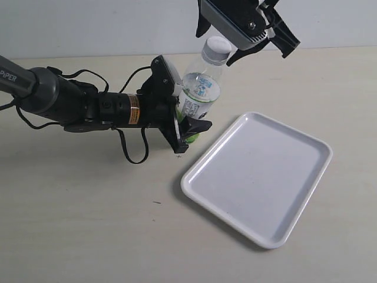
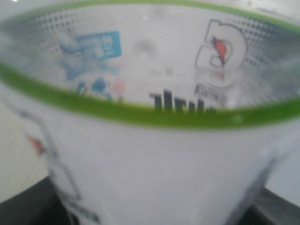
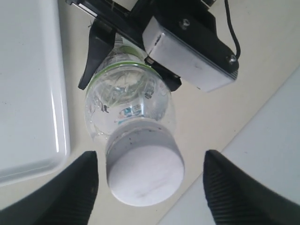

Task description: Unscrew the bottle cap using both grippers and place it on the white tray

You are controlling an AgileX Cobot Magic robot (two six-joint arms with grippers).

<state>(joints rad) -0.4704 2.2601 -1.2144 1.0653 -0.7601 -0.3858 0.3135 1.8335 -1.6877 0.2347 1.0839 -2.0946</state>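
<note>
The clear bottle [image 1: 202,91] with its white-and-green label stands just left of the white tray [image 1: 259,177], leaning slightly. My left gripper [image 1: 187,127] is shut on the bottle's lower body, and the label [image 2: 154,154] fills the left wrist view. The white bottle cap [image 1: 215,50] sits on the neck. My right gripper [image 1: 217,43] hangs open over it. In the right wrist view the cap [image 3: 145,176] lies between the two black fingertips [image 3: 77,187], with a gap on each side. The right gripper [image 3: 150,192] touches nothing.
The tray [image 3: 28,93] lies flat to the right of the bottle. The left arm [image 1: 70,103] with its cables stretches in from the left, low over the beige table [image 1: 88,224]. A pale wall [image 1: 118,23] rises behind the table's far edge.
</note>
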